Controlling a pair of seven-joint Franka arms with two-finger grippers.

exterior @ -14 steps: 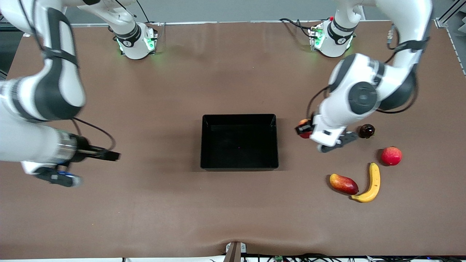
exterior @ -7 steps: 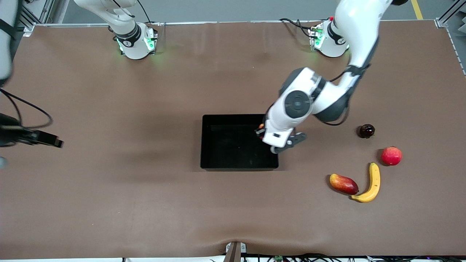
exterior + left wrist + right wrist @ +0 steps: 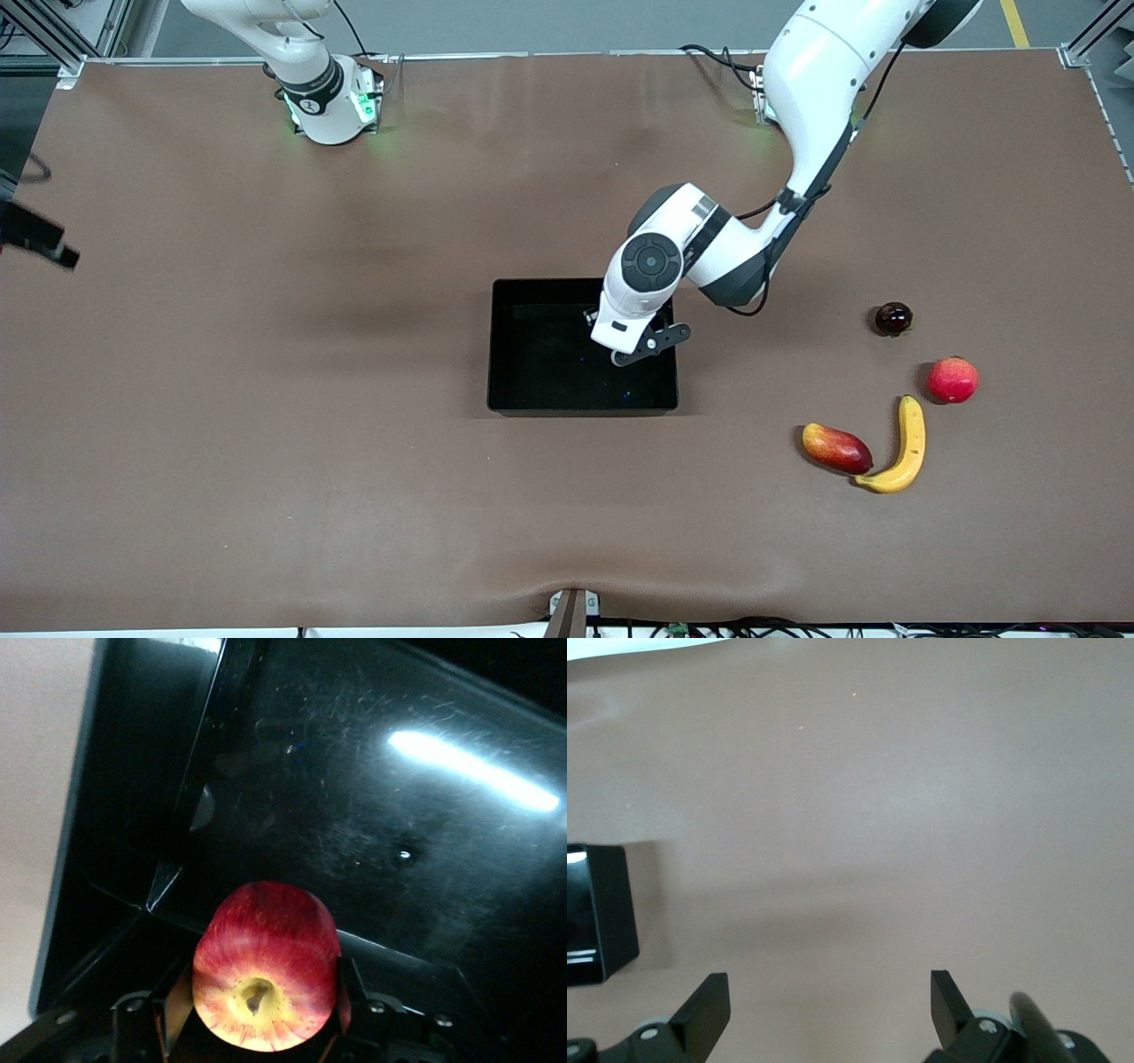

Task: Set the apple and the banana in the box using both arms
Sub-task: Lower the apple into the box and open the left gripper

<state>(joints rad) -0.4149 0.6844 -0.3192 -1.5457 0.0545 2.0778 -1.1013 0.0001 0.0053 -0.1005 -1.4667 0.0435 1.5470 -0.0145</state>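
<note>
My left gripper (image 3: 266, 997) is shut on the apple (image 3: 266, 948), red with yellow streaks, its stem dimple facing the camera. It holds the apple just above the floor of the black box (image 3: 399, 815), near a corner. In the front view the left wrist (image 3: 640, 292) hangs over the box (image 3: 580, 409) at the left arm's end and hides the apple. The banana (image 3: 904, 443) lies on the table toward the left arm's end, nearer the front camera than the box. My right gripper (image 3: 830, 992) is open and empty over bare table; only a dark part of it (image 3: 40, 237) shows in the front view.
A pinkish-red round fruit (image 3: 952, 379) lies beside the banana's farther tip. An oblong red-yellow fruit (image 3: 836, 447) touches the banana's nearer end. A small dark round fruit (image 3: 893, 318) lies farther back. A box corner (image 3: 602, 912) shows in the right wrist view.
My left arm has carried the apple from beside the box to over its inside. My right arm has drawn back toward its end of the table, almost out of the front view.
</note>
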